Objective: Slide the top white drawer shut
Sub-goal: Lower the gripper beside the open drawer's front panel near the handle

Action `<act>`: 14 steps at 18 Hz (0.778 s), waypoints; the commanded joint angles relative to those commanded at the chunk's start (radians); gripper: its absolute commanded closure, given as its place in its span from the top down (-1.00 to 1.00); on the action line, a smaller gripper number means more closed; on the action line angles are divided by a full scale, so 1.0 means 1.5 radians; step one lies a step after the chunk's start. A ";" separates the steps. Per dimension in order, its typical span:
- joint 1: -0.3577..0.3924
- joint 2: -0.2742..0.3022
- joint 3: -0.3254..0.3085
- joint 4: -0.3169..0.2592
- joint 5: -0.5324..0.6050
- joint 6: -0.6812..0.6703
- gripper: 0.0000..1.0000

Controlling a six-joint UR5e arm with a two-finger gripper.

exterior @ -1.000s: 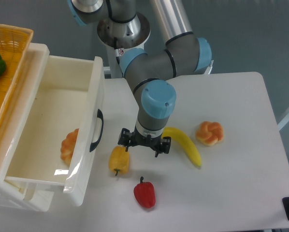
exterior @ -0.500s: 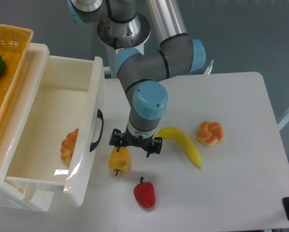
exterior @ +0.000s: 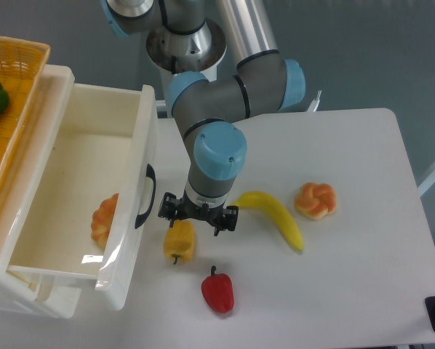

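Top white drawer [exterior: 94,211] pulled out at 9 o'clock, bun [exterior: 103,219] inside, gripper [exterior: 198,217] just right of its black handle [exterior: 146,196], fingers seemingly spread, yellow pepper [exterior: 179,241] below at 6 o'clock.

A white table [exterior: 363,240] with rounded corners stands on a grey-blue floor [exterior: 377,51], evenly lit.

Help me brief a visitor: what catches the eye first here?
The grey-and-blue arm dominates the centre, its gripper hanging just above the yellow pepper. At left, the top white drawer stands wide open with a bun inside. A banana and red pepper lie nearby.
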 joint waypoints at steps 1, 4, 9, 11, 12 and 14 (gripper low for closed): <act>-0.002 0.000 0.000 -0.001 0.000 0.000 1.00; -0.003 0.000 0.000 -0.004 0.000 0.000 1.00; -0.004 0.003 0.000 -0.009 0.000 0.000 1.00; -0.003 0.006 0.000 -0.010 -0.001 0.000 1.00; -0.003 0.007 0.000 -0.010 -0.005 0.000 1.00; -0.003 0.010 0.000 -0.011 -0.008 0.000 1.00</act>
